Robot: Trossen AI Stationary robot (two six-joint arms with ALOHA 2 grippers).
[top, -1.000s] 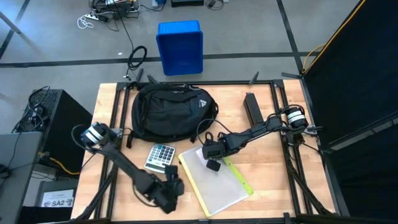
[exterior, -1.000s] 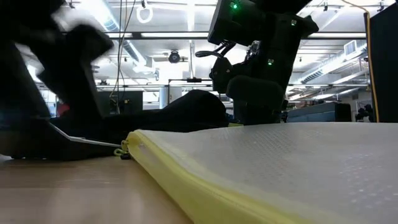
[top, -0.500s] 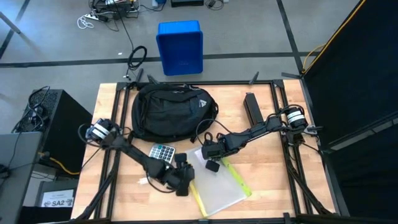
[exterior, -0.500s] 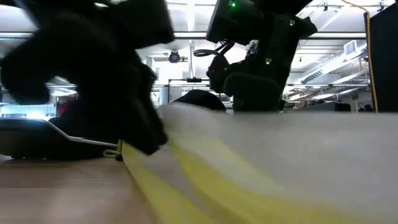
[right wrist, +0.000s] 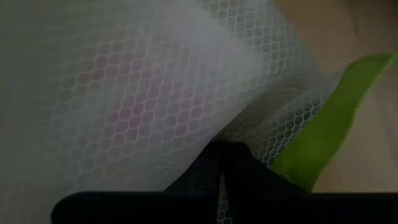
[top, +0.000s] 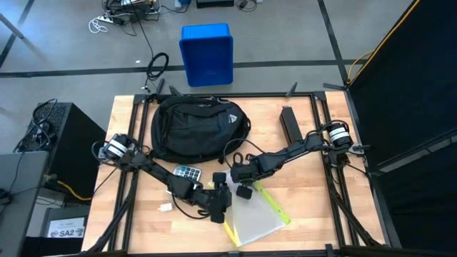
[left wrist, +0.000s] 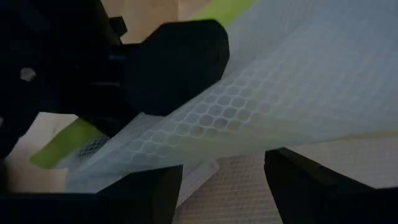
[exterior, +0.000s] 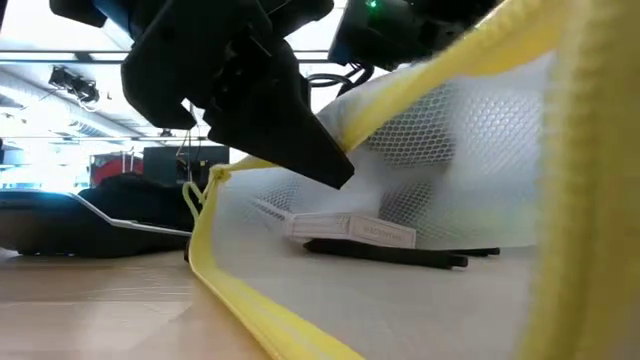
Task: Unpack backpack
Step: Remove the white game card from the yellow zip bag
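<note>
The black backpack (top: 200,128) lies on the table's far side, and no gripper touches it. Nearer lies a white mesh pouch (top: 257,214) with a yellow-green zip edge (exterior: 215,250). A white card and dark pens (exterior: 350,230) show inside it. My left gripper (top: 223,202) is open at the pouch's left long edge, which stands raised and curled over. My right gripper (top: 245,188) is shut at the pouch's far end. My left gripper comes slanting down from the table's left. One finger (exterior: 290,120) lies against the pouch's yellow edge (exterior: 345,150) and the mesh wall (left wrist: 205,124) leans over both open fingers. Only the upper lip of that side of the pouch is lifted off the table. My right gripper points steeply down from above with its fingertips (right wrist: 221,163) shut on the mesh near the pouch's far end (right wrist: 205,124). Whether it has one layer or several is hidden. The mesh rises steeply beside the fingers, and the pouch's underside stays on the table.
A calculator (top: 187,172) lies between the backpack and my left arm. A long dark object (top: 289,123) lies at the far right, and a small white scrap (top: 166,208) near the left. A blue bin (top: 206,54) stands on the floor beyond the far edge.
My left gripper has swung from the near left toward the table's right and reached the pouch's left edge. That edge has been pushed up and curled over, where it lay flat before. The far end has stayed under my right gripper, which kept its place.
</note>
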